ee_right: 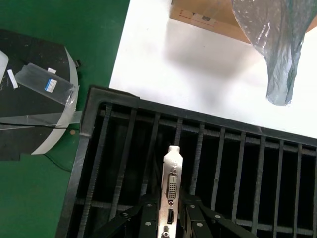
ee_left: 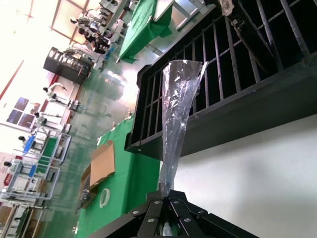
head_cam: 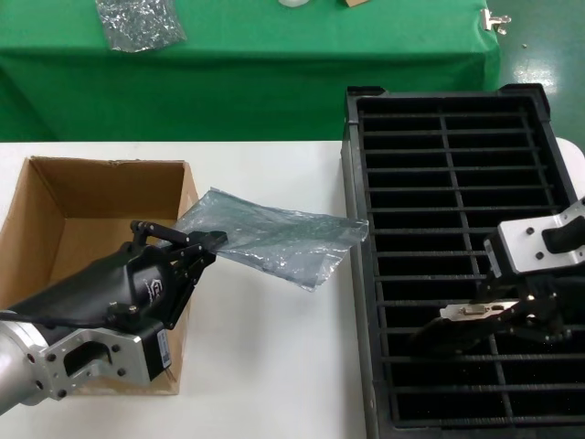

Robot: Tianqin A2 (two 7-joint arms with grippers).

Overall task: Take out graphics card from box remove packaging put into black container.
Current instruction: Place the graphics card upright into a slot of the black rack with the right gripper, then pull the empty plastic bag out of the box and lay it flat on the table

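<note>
Two bags, one box, one black container, one graphics card.

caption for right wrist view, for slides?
Right gripper lowers graphics card into black container; emptied packaging hangs beyond.

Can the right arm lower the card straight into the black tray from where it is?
Probably yes. The right gripper, shut on the card, hangs over the tray, whose slots look free below. The bag sits aside in the left gripper.
</note>
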